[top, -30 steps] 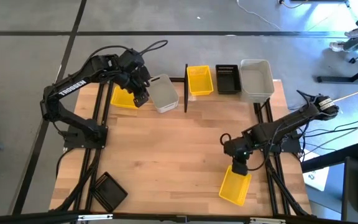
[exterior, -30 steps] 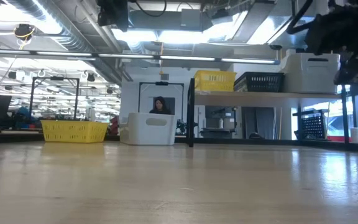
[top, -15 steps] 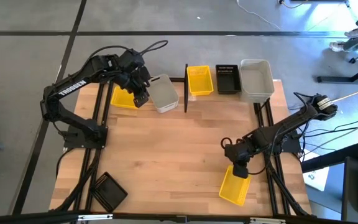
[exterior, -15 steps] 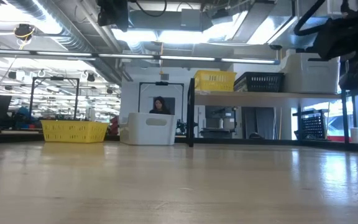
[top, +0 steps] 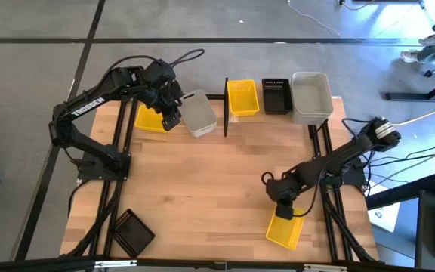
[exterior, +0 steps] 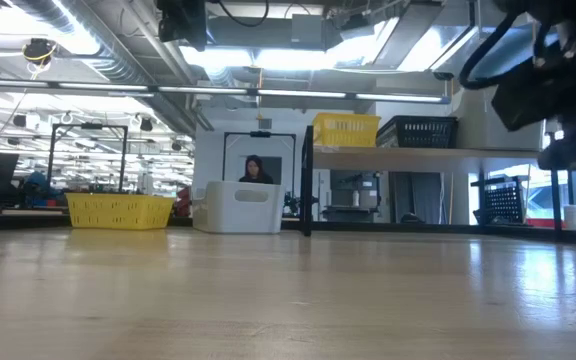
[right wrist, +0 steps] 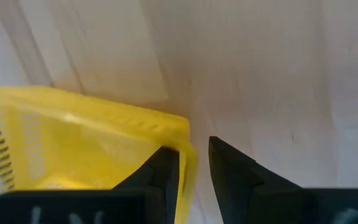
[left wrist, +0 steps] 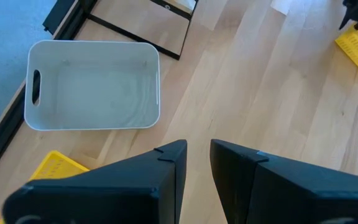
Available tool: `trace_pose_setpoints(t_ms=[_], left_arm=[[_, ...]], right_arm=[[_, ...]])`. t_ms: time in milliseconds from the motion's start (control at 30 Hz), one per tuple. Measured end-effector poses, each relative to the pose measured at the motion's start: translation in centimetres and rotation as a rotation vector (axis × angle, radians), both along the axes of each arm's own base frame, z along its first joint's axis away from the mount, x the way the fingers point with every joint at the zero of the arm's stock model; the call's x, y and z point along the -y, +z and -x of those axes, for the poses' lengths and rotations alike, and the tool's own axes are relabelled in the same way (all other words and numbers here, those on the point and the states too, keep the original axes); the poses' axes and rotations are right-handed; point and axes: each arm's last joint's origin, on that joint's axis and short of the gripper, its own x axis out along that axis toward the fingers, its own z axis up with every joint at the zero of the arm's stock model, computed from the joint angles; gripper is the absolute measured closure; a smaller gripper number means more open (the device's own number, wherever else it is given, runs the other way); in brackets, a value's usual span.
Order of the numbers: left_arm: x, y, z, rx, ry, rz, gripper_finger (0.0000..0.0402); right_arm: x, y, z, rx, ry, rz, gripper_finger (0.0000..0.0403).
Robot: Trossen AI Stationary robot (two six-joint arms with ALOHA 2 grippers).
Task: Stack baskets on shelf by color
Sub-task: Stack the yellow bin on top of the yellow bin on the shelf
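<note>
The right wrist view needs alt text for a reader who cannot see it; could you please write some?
The right gripper straddles the rim of a yellow basket on the wooden tabletop, one of its jaws inside the corner and the other outside, with a narrow gap between them.
</note>
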Motion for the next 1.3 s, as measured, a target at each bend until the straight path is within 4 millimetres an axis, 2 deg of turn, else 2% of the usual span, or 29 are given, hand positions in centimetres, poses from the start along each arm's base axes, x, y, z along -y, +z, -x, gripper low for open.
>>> trace_pose_setpoints(t_ms=[167, 267, 333, 467, 567, 733, 867, 1033, 1300], left_arm=[[0.0, 0.0, 0.0, 0.0, -0.001, 0.0, 0.0339], [0.0, 0.0, 0.0, 0.0, 0.0, 0.0, 0.0339], [0.0, 0.0, 0.0, 0.0, -0.001, 0.0, 0.0339], [0.0, 0.0, 0.0, 0.0, -0.001, -0.001, 0.0339], [0.0, 0.0, 0.0, 0.002, -0.001, -0.001, 0.0339], [0.0, 0.0, 0.0, 0.003, -0.015, -0.013, 0.0339], [0.0, 0.1, -0.1, 0.006, -0.044, -0.039, 0.0339], [0.0, 0.1, -0.1, 0.002, -0.075, -0.061, 0.0339], [0.5, 0.6, -1.0, 0.076, -0.13, -0.082, 0.0339]], right_arm=[[-0.4, -1.4, -0.8, -0.018, -0.009, -0.001, 0.032], [-0.5, -1.8, -1.2, -0.037, -0.009, -0.057, 0.035], [-0.4, -1.7, -1.6, -0.042, -0.011, -0.106, 0.0385], [0.1, -0.2, -2.6, -0.023, -0.032, -0.139, 0.0398], [0.6, 1.9, -3.6, -0.014, -0.019, -0.136, 0.04], [2.0, 6.7, -4.8, -0.04, 0.046, -0.081, 0.0401], [3.9, 10.7, -4.8, -0.081, 0.072, 0.033, 0.0402], [6.5, 15.6, -5.4, 0.017, 0.124, 0.107, 0.0402], [12.3, 21.5, -5.7, 0.203, 0.251, 0.494, 0.0403]])
